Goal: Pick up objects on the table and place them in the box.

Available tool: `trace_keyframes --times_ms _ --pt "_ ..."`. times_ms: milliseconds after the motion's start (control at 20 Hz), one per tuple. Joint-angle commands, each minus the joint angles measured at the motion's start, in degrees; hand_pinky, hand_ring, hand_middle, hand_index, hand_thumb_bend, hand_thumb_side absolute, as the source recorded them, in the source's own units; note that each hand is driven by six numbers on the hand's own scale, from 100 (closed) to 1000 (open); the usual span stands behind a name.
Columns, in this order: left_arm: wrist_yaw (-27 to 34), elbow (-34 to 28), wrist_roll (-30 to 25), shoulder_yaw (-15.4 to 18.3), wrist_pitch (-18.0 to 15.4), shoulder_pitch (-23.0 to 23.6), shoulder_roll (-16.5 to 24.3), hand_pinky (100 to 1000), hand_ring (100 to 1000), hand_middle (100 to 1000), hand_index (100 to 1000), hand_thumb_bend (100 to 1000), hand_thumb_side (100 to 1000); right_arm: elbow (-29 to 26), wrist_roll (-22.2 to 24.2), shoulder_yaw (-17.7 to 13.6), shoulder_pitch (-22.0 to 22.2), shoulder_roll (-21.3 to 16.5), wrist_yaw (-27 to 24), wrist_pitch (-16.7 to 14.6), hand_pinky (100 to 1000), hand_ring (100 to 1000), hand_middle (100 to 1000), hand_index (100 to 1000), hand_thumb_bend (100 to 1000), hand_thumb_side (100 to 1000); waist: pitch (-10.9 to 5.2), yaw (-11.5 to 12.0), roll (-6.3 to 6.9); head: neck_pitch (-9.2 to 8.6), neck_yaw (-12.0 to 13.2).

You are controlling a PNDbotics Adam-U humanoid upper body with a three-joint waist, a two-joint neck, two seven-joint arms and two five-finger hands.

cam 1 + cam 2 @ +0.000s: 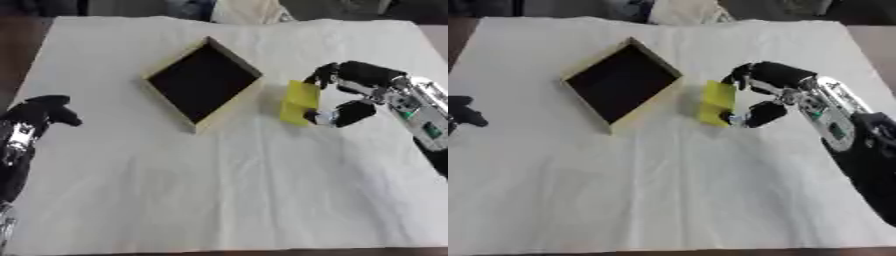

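Just right of the box: one yellow block (298, 102), flat-sided, standing on the white-covered table (227, 190) close beside the box's right-hand wall but not inside it. Whether its base rests on the cloth or is slightly raised cannot be told.

Right hand (350, 95): curled round the yellow block from the side away from the box, fingers (325, 74) over its upper edge and thumb (348, 114) at its lower corner, holding it.

Box (234, 102): shallow, square, pale yellow walls, dark inside, set cornerwise on the table. Nothing can be seen in it.

Left hand (42, 112): idle, far to the left of the box near the table's edge, fingers curled, holding nothing.

Step in hand, as judged: carrying the block over the box wall and releasing it. To do it well, the block wants lifting high enough that its lower corner clears the wall nearest it, then moving left until it hangs over the dark middle, not the rim. Release should come only once the whole block is inside the walls' outline; a block let go on the rim may tip back onto the table.
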Motion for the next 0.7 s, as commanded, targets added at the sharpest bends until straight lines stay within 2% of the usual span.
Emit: trace_keyframes --times_ms 50,500,700 --pt "0.28 -0.86 -0.22 0.05 -0.05 -0.41 0.56 850 616 557 770 170 884 -0.94 0.32 -0.72 -0.89 -1.45 -0.64 -0.23 735 708 759 864 270 480 -0.92 -0.08 0.14 0.28 -0.07" --pt "0.26 -0.85 -0.53 0.08 -0.12 -0.33 0.56 850 617 557 773 171 883 -2.99 1.59 -0.80 -0.82 -2.36 -2.89 -1.13 736 706 758 849 210 383 -1.06 -0.11 0.00 0.43 -0.06" --pt "0.22 -0.82 -0.73 0.03 -0.14 -0.23 0.64 850 617 557 774 171 883 -6.49 1.85 -1.03 -0.88 -4.03 -5.41 -1.50 737 703 758 843 197 348 -1.18 -0.06 -0.21 0.45 0.04"
